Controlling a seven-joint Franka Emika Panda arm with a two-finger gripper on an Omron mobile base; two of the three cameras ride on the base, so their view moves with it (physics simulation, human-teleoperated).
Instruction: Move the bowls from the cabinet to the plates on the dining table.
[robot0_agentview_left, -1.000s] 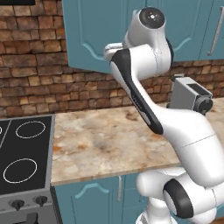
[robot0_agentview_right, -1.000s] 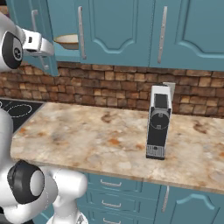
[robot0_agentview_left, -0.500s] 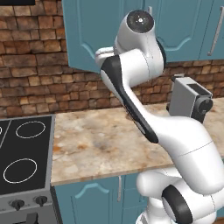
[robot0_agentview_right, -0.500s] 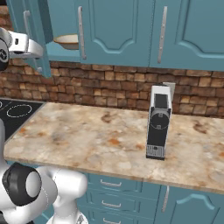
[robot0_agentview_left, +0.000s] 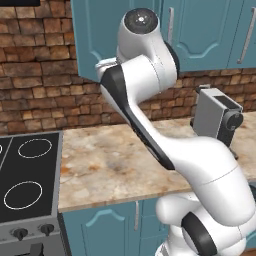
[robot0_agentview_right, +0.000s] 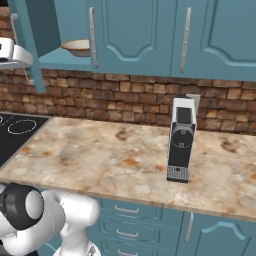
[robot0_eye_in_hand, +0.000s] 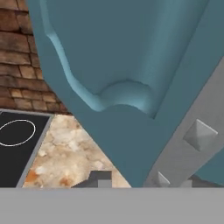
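Left base view: the arm hides the wall cabinet (robot0_agentview_left: 210, 30) at 12 o'clock.

Right base view: a bowl (robot0_agentview_right: 77, 47) sits on the open cabinet's shelf at 11 o'clock; a coffee machine (robot0_agentview_right: 181, 140) stands on the marble counter (robot0_agentview_right: 100, 155).

Hand view: the cabinet door (robot0_eye_in_hand: 127, 65) and its silver handle (robot0_eye_in_hand: 192, 135) at 4 o'clock loom close; whether the gripper is released or clenched cannot be told.

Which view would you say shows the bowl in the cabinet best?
The right base view: the bowl sits on the cabinet shelf beside the open door. In the left base view the arm blocks that spot; the hand view faces the door panel.
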